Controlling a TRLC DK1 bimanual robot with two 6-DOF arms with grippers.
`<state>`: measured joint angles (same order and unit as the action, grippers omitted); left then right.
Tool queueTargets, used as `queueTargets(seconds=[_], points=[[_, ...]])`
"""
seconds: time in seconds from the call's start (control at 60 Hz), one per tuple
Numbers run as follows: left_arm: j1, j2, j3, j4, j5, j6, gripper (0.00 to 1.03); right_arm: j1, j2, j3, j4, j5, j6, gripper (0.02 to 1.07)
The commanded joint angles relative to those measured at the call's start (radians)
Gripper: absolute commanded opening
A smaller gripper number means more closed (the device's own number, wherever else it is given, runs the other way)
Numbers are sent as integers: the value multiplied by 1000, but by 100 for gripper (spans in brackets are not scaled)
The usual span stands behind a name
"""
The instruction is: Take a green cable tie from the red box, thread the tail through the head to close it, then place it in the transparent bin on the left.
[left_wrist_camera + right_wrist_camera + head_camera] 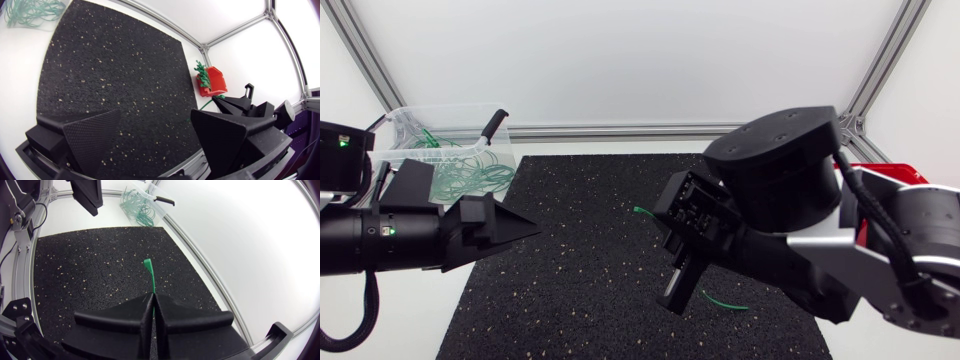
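Green cable tie (150, 277) pinched in downward-tilted right jaws over mat (590, 260); left jaws spread, also tilted downward.

right gripper (153, 300) matte black wedges; silver-grey link (860, 262); black cable (368, 298)

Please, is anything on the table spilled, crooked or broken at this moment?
Nothing stands out. The right gripper is shut on one green cable tie over the black mat; the other ties are in the transparent bin and the red box.
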<state>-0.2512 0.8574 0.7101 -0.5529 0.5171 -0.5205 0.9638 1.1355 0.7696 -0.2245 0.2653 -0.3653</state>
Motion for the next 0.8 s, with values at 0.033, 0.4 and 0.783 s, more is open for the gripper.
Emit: queueTargets(seconds=[0.033,0.4,0.783], points=[[-49,66,74,-31,52,-82,97,33,-17,-50,53,31,-50,8],[-89,267,255,-76,231,-250,98,84,-10,-104,186,101,-135,8],[-138,437,341,-67,362,-354,91,147,92,-178,462,262,-259,8]])
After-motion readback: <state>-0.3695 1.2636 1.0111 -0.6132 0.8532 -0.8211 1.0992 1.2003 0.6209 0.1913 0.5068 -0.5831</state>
